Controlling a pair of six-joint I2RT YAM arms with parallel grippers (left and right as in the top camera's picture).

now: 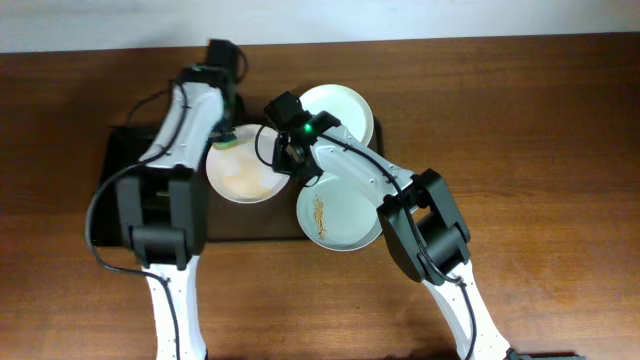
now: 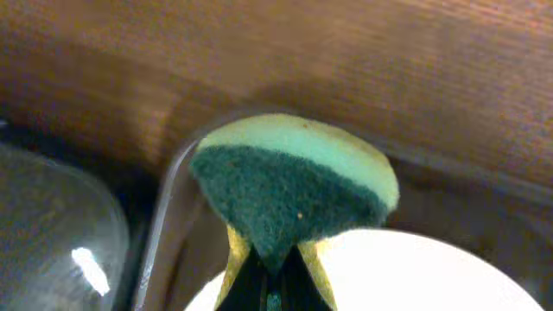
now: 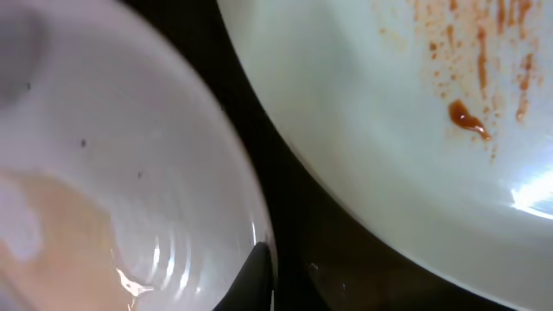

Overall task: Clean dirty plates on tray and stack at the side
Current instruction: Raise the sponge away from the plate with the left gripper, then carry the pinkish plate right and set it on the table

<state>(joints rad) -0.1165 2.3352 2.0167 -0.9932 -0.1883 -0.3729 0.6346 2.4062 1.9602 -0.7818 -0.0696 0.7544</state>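
Observation:
Three white plates lie on the dark tray (image 1: 250,224). The far plate (image 1: 340,108) looks clean. The left plate (image 1: 243,175) has a pale orange film. The near plate (image 1: 335,215) has orange-brown smears. My left gripper (image 1: 224,140) is shut on a green and yellow sponge (image 2: 289,186) at the left plate's far rim (image 2: 415,268). My right gripper (image 1: 287,160) is shut on the left plate's right rim, with one finger (image 3: 263,278) lying over the rim inside the left plate (image 3: 130,147). The smeared near plate (image 3: 389,104) lies just beside it.
The tray sits on a brown wooden table (image 1: 520,120). The tray's raised rim (image 2: 168,199) runs close behind the sponge. A glossy translucent grey surface (image 2: 52,225) lies left of it. The three plates nearly touch each other.

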